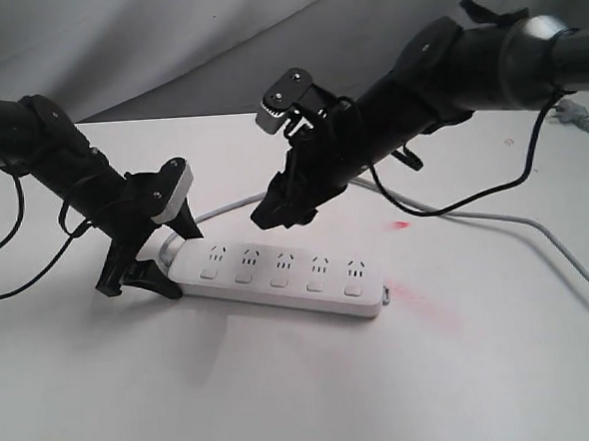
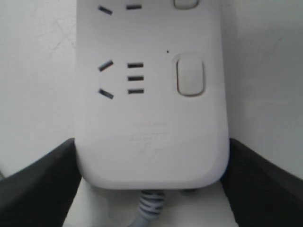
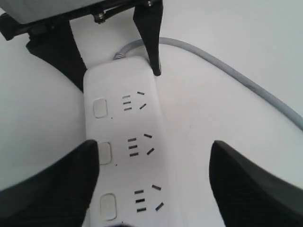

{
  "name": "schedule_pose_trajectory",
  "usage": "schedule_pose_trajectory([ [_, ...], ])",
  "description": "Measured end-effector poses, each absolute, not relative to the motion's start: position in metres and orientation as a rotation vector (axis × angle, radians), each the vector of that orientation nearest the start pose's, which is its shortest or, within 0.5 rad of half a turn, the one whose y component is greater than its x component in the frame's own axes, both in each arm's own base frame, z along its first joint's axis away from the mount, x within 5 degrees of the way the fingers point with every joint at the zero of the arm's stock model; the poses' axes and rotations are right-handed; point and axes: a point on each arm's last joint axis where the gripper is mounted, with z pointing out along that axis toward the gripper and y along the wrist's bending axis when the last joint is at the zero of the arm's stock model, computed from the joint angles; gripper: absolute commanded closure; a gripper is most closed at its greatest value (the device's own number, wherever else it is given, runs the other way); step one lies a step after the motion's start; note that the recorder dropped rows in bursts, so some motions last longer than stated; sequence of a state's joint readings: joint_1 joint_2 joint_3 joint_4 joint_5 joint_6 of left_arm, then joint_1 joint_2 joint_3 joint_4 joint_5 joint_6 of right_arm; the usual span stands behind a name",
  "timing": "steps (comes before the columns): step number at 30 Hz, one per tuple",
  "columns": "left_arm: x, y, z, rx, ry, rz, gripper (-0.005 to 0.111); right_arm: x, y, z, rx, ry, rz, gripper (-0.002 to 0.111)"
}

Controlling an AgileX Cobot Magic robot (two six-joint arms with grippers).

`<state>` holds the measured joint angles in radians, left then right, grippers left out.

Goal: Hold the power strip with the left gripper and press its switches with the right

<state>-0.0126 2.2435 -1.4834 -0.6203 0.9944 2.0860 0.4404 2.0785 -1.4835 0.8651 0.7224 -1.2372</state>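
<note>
Exterior view: left fingers (image 1: 138, 275) clamp power strip (image 1: 299, 290); right fingers (image 1: 274, 212) spread, empty; cord (image 3: 236, 76) behind.

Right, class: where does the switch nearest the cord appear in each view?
Exterior: leftmost switch, by the left end effector.
Left wrist: the one whole switch, beside the last socket.
Right wrist: switch nearest the left end effector.
Shared landmark: cord leaving the strip.

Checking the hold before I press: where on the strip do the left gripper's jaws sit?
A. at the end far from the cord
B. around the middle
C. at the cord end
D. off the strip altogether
C: the left gripper has its jaws against both sides of the strip, at the rounded end where the cord comes out.
</note>
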Motion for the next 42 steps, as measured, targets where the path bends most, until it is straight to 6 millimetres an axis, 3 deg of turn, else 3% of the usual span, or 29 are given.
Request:
schedule_pose_trajectory([
  [7, 0.415, -0.050, 0.101, -2.640, -2.255, 0.597, 0.075, 0.377, 0.254, 0.168, -1.304, 2.105, 0.566, 0.033],
  [15, 0.415, -0.050, 0.101, -2.640, -2.252, 0.596, 0.075, 0.375, 0.267, 0.147, -1.345, 2.092, 0.550, 0.032],
  [28, 0.415, -0.050, 0.101, -2.640, -2.249, 0.603, 0.075, 0.395, 0.290, 0.141, -1.334, 2.026, 0.641, 0.033],
  [42, 0.415, -0.050, 0.101, -2.640, -2.249, 0.603, 0.075, 0.384, 0.304, 0.127, -1.450, 2.012, 0.635, 0.033],
])
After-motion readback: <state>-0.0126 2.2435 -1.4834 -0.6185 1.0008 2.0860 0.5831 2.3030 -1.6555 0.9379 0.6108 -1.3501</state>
